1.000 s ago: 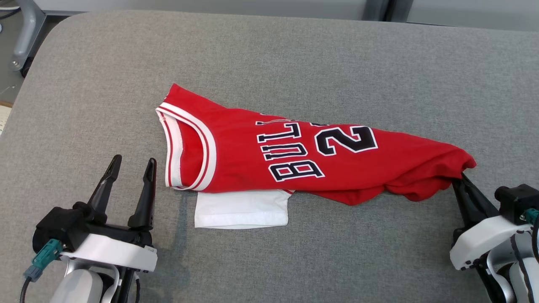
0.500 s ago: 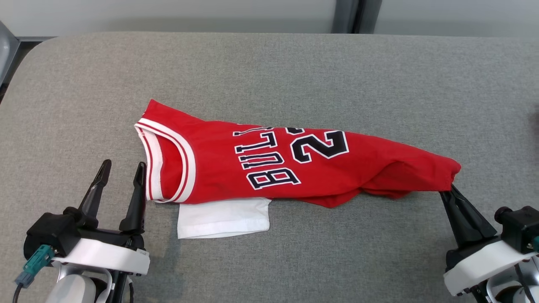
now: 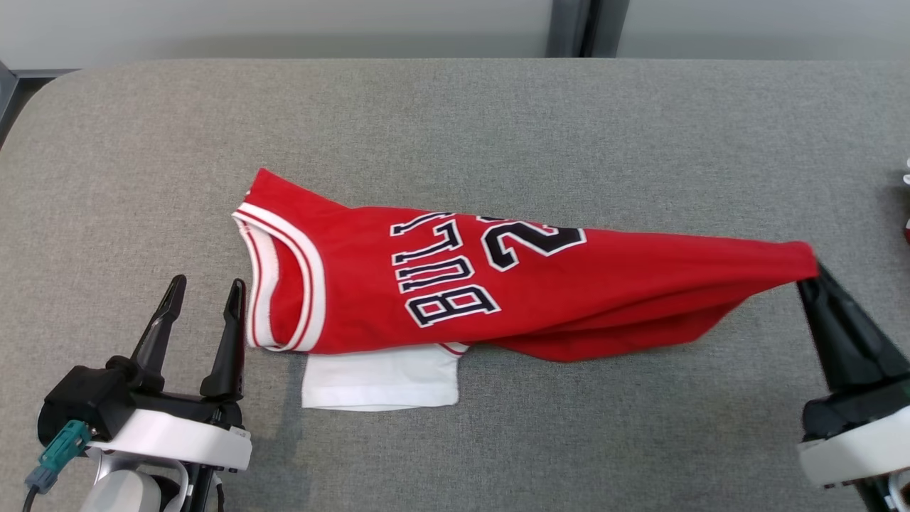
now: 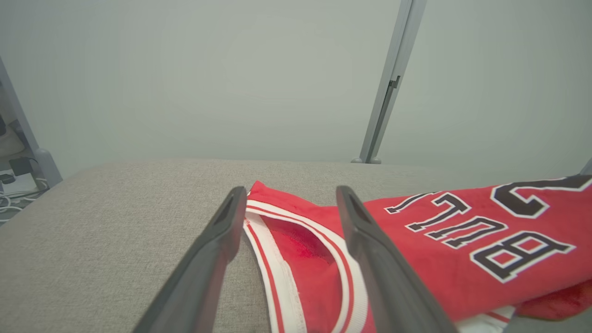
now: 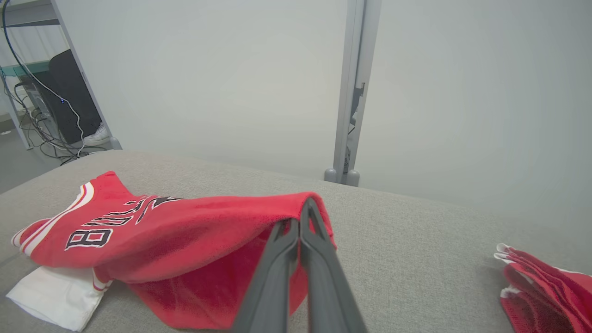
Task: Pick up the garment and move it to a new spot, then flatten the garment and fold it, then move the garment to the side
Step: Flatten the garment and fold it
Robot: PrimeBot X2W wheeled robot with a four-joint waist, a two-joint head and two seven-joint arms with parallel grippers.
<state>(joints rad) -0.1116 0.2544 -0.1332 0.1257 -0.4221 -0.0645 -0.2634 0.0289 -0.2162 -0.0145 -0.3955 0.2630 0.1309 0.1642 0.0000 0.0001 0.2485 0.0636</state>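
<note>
The garment (image 3: 540,299) is a red jersey with black-and-white lettering and a white part sticking out under its near edge. It lies across the middle of the grey padded table (image 3: 455,121). My right gripper (image 3: 815,273) is shut on the garment's right end and holds that end raised off the table, so the cloth hangs stretched. In the right wrist view the fingers (image 5: 300,215) pinch the red fabric (image 5: 175,231). My left gripper (image 3: 206,284) stands open just left of the white-trimmed collar, holding nothing. The collar (image 4: 300,240) shows between its tips (image 4: 290,194).
Another red and white folded cloth (image 5: 545,282) lies on the table to the right of my right gripper, at the right edge in the head view (image 3: 906,206). A grey post (image 5: 351,92) and a pale wall stand behind the table.
My right gripper has risen and drawn the garment's right end up and to the right, pulling the cloth taut. The head camera has shifted. My left gripper stays open beside the collar.
</note>
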